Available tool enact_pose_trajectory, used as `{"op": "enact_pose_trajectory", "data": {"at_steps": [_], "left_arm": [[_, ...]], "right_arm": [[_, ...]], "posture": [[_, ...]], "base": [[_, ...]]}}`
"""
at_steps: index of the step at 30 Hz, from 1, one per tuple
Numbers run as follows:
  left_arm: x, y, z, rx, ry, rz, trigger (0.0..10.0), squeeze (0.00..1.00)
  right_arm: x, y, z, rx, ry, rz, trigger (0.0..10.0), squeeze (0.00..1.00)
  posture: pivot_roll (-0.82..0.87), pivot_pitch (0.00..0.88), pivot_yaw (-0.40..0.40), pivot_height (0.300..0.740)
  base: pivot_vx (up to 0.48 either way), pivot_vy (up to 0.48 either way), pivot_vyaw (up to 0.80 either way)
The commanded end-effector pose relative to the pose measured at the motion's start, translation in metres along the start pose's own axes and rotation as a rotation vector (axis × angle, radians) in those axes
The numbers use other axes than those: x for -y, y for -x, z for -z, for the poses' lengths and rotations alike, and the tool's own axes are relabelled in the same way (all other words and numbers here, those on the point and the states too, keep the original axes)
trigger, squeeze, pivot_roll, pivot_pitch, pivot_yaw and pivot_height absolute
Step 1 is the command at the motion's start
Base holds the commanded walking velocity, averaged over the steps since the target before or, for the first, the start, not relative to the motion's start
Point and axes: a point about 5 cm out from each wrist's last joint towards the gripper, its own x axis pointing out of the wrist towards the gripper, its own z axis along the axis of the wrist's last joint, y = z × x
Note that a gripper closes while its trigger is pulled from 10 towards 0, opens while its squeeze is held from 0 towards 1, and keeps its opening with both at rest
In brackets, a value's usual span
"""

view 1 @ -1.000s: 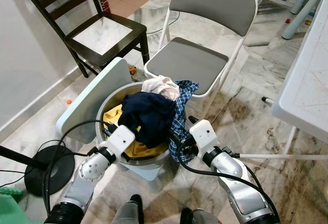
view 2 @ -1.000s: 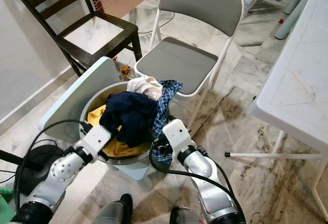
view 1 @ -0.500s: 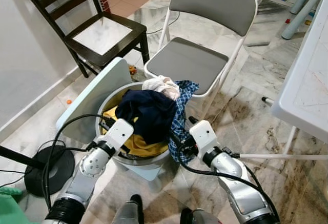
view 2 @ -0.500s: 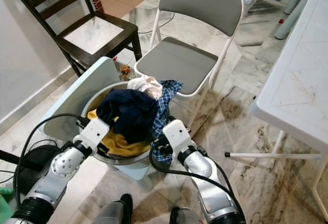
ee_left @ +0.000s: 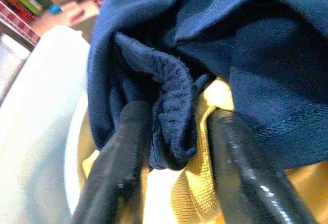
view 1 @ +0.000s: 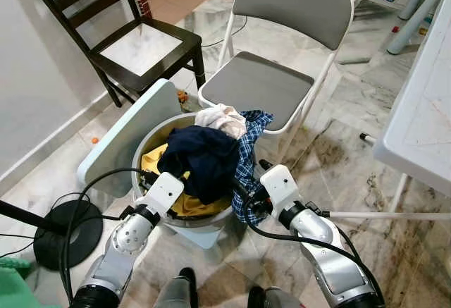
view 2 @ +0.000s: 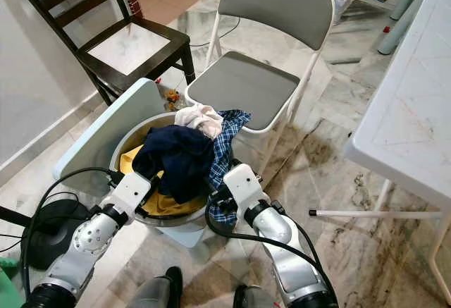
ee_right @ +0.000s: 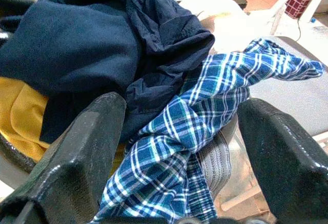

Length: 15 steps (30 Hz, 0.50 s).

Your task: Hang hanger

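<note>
2 silver arms with white wrist blocks, looping black cables, glossy black fingers [ee_left: 125,152].

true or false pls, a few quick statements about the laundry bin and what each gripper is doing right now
1. The left gripper has a fold of the navy garment between its fingers. True.
2. The blue plaid shirt lies on the folding chair seat. False: it hangs over the laundry bin rim.
3. The right gripper is open around the plaid shirt. True.
4. A yellow garment tops the pile. False: it lies under the navy one.
</note>
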Motion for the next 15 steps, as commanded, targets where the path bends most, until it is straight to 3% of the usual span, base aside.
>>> {"op": "enact_pose_trajectory", "data": {"at_steps": [1,2,3,8,11,12,15], "left_arm": [[0.0,0.002,0.001,-0.003,-0.026,0.0,10.0,0.95],[-0.002,0.002,0.0,-0.003,-0.05,-0.003,10.0,0.15],[-0.005,0.002,-0.001,0.005,-0.087,-0.025,10.0,0.0],[-0.015,0.003,-0.001,0.002,-0.132,-0.077,10.0,0.0],[-0.015,0.004,0.001,-0.008,-0.117,-0.072,10.0,0.0],[-0.014,0.004,0.003,-0.024,-0.089,-0.07,10.0,1.0],[-0.011,0.005,0.007,-0.048,-0.048,-0.059,10.0,1.0]], "right_arm": [[-0.003,0.001,0.003,-0.006,-0.006,-0.006,10.0,0.0],[-0.003,0.001,0.003,-0.006,-0.006,-0.007,10.0,0.0],[-0.003,0.001,0.003,-0.005,-0.006,-0.008,10.0,0.0],[-0.002,0.001,0.002,-0.006,-0.004,-0.008,10.0,0.0],[-0.002,0.001,0.003,-0.006,-0.004,-0.009,10.0,0.0],[-0.003,0.001,0.003,-0.007,-0.004,-0.009,10.0,0.0],[-0.003,0.001,0.003,-0.008,-0.003,-0.011,10.0,0.0]], "posture": [[0.07,0.216,0.028,0.74],[0.07,0.216,0.027,0.74],[0.07,0.217,0.026,0.74],[0.07,0.218,0.027,0.74],[0.07,0.217,0.026,0.74],[0.07,0.219,0.025,0.74],[0.07,0.218,0.025,0.74]], "base": [[0.0,0.0,0.0],[0.0,0.0,0.0],[0.0,0.0,0.0],[0.0,0.0,0.0],[0.0,0.0,0.0],[0.0,0.0,0.0],[0.0,0.0,0.0]]}}
